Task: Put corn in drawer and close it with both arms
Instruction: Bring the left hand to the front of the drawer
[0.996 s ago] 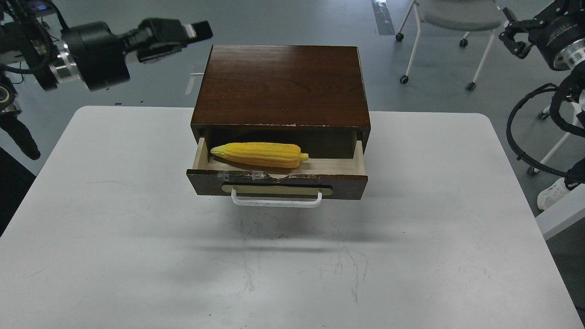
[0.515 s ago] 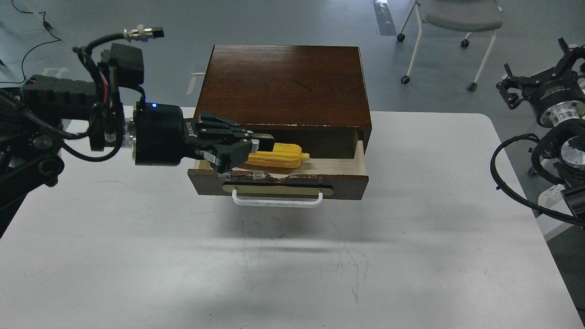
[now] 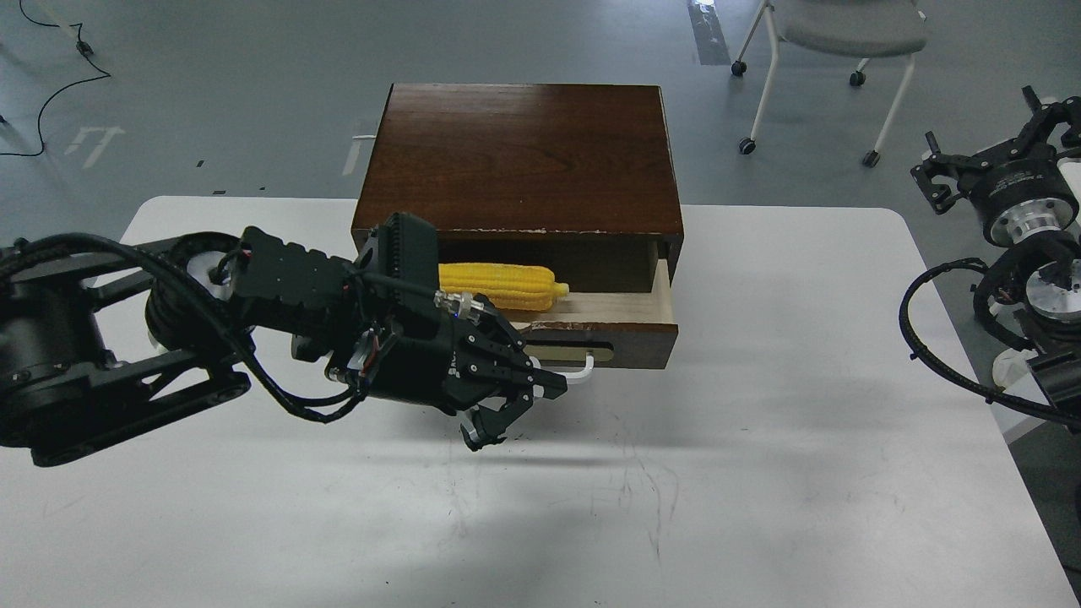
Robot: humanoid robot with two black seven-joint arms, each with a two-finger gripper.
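Note:
The yellow corn point(image 3: 505, 286) lies lengthwise inside the drawer point(image 3: 629, 336), which stands pulled out of the dark brown wooden cabinet point(image 3: 524, 152). My left gripper point(image 3: 513, 411) is low in front of the drawer's left half, fingers apart and empty, just above the table. It hides most of the white handle; only the handle's right end point(image 3: 584, 364) shows. My right gripper point(image 3: 980, 139) is off the table at the far right, raised, its claws spread and empty.
The cabinet sits at the back middle of the white table point(image 3: 760, 473). A wheeled chair point(image 3: 844, 34) stands on the grey floor behind. Black cables point(image 3: 929, 338) hang by the right arm past the table's right edge.
My left arm has dropped from above the drawer's left end to down in front of the drawer face, now covering the handle. The corn stays in the drawer. The right arm also came down.

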